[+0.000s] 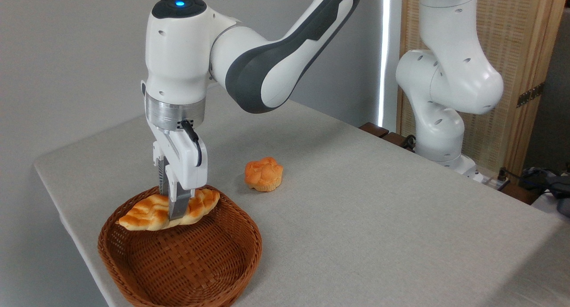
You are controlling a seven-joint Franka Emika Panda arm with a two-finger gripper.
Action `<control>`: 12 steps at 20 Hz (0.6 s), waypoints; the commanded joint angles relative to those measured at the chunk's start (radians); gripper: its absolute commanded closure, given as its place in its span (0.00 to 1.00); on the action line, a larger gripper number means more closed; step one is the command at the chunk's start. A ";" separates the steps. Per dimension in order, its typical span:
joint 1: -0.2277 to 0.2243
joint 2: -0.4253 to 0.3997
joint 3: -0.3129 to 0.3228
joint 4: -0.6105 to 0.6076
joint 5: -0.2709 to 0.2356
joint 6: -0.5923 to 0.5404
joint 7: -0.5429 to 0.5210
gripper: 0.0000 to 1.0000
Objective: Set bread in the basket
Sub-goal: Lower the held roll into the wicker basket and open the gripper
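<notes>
Gripper [174, 211] clamps 1 bread [147, 213] mid-loaf above the basket [178, 258] w/ jaws closed on it, and an early drop near the back rim could tip it out.

Bread [147, 213] between closed fingers [177, 208] above wicker basket [187, 271], bun [263, 174] nearby

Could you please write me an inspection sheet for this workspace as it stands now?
Surface: table under a light grey cloth, no spills seen.
Job's things: bread held in the air over the back of the basket, not yet released.
Clutter: small round bun on the cloth, right of the basket and apart from it.
Grippers: tool pointing down, fingers clamped across the loaf's middle.
Cables: black cables by the arm's base at the right edge.
Surroundings: grey wall, wooden screen behind the arm.
</notes>
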 commanded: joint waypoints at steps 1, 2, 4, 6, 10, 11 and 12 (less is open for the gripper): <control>-0.001 0.007 -0.002 0.015 -0.009 0.013 -0.013 0.07; -0.001 0.007 -0.002 0.015 -0.009 0.021 -0.013 0.04; -0.001 0.007 -0.002 0.015 -0.009 0.030 -0.013 0.03; -0.001 0.007 -0.002 0.015 -0.009 0.030 -0.013 0.01; -0.001 0.007 -0.002 0.015 -0.009 0.032 -0.013 0.00; -0.001 0.007 -0.002 0.015 -0.009 0.032 -0.013 0.00; -0.001 0.007 -0.002 0.015 -0.009 0.032 -0.013 0.00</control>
